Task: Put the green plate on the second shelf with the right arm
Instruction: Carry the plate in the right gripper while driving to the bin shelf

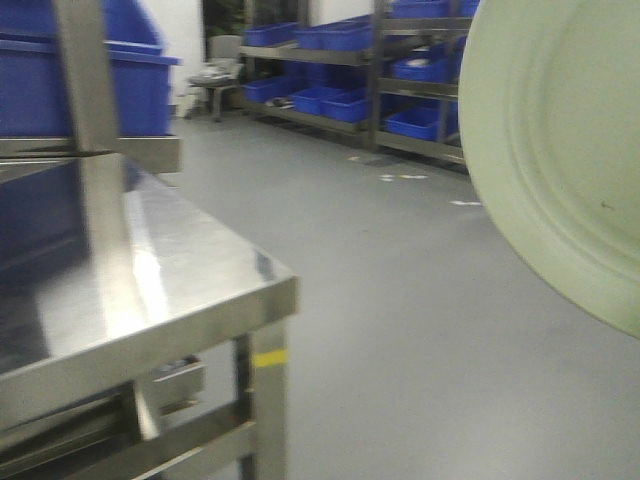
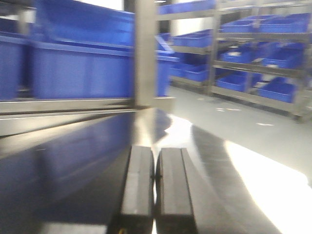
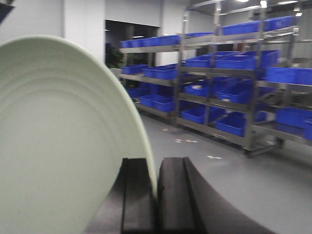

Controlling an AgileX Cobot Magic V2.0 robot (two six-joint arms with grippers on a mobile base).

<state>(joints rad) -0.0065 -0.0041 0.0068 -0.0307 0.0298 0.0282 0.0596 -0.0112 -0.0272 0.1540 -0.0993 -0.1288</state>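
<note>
A: Biggest item first?
B: Steel shelf unit [image 1: 150, 290], filling 7 to 10 o'clock of the front view. Shiny flat top, upright post [image 1: 95, 130] at 10 o'clock, upper level behind it carrying blue bins [image 1: 130, 80].
A: Target level?
B: Can't tell from here which level counts as second. Best guess: one of the two steel levels in sight.
A: Green plate?
B: Green plate [image 1: 560, 150] at 3 o'clock of the front view. Airborne, well apart from the unit, not on any shelf yet. Tipped up nearly on edge, face toward the camera.
A: Why on edge?
B: Pinched at the rim by the right gripper [image 3: 157, 168], rim sandwiched between both pads at 6 o'clock of the wrist view. Probably the only purchase on a shallow dish, hence the upright carry. Needs levelling before set-down, else lands on its rim.
A: Left gripper?
B: Left gripper [image 2: 155, 153] at 6 o'clock of its own view, fingers pressed together, nothing between them. Low over the steel top. Presumably parked there to leave the right arm's path free.
A: Risk?
B: Post close to the likely approach line. Worth swinging wide. Thin rim grip too, so no jerks.
</note>
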